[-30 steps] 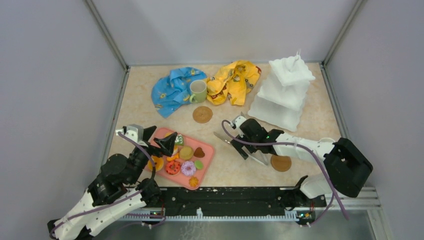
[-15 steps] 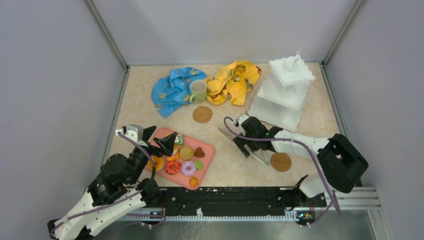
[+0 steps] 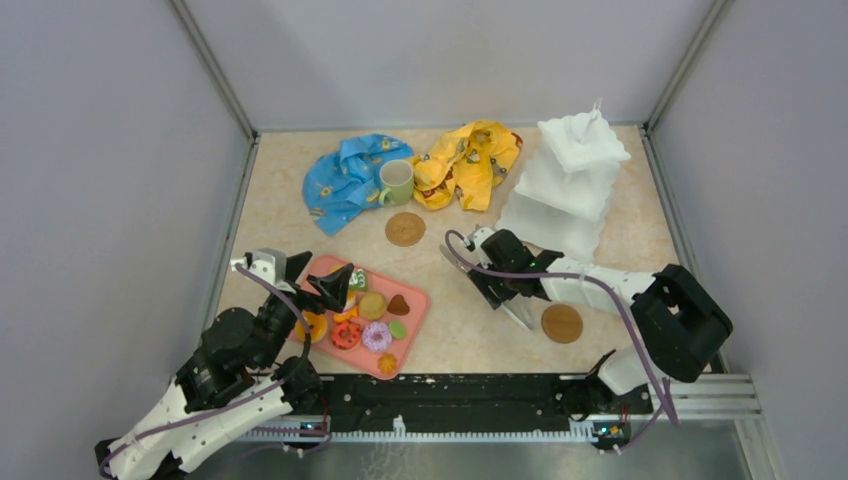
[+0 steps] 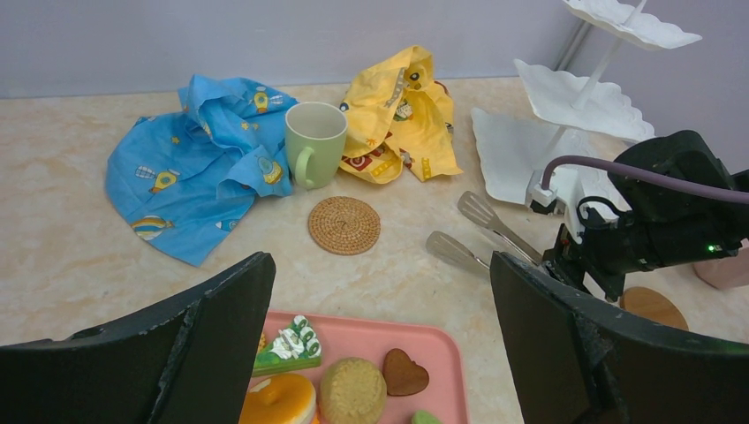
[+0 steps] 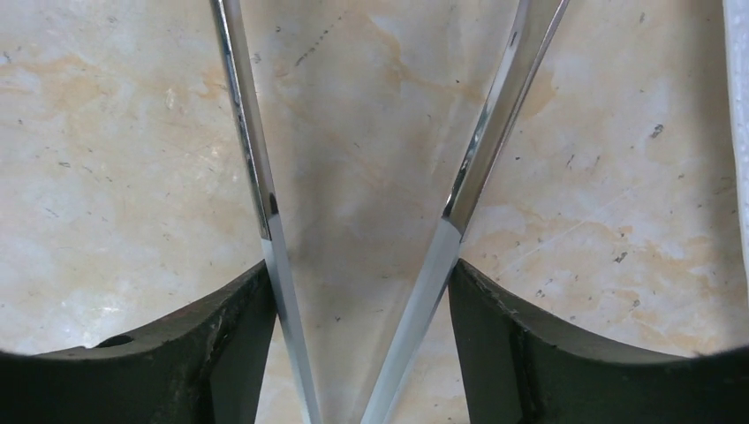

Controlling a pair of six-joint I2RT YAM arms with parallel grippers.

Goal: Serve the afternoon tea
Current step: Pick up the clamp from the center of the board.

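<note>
Several toy pastries [image 3: 365, 318] lie on the pink tray [image 3: 418, 300]; they also show in the left wrist view [image 4: 353, 389]. My left gripper [image 3: 318, 275] hangs open and empty over the tray's far end [image 4: 380, 265]. My right gripper [image 3: 498, 272] is closing on metal tongs [image 5: 477, 159], both tong arms between its fingers [image 5: 360, 283], low over the table between a coaster [image 3: 561, 323] and the white stand [image 3: 565, 190]. The tongs' flat tips [image 4: 459, 252] point to the back left. The pale green mug [image 3: 396, 182] stands behind the second coaster [image 3: 405, 228]. The white mug is out of view.
A blue cloth [image 3: 345, 175] and a yellow cloth [image 3: 470, 160] lie crumpled on either side of the green mug at the back. Grey walls close in the table on the left, back and right.
My right gripper has begun to close on the tongs but has hardly moved. The left arm has not moved.
</note>
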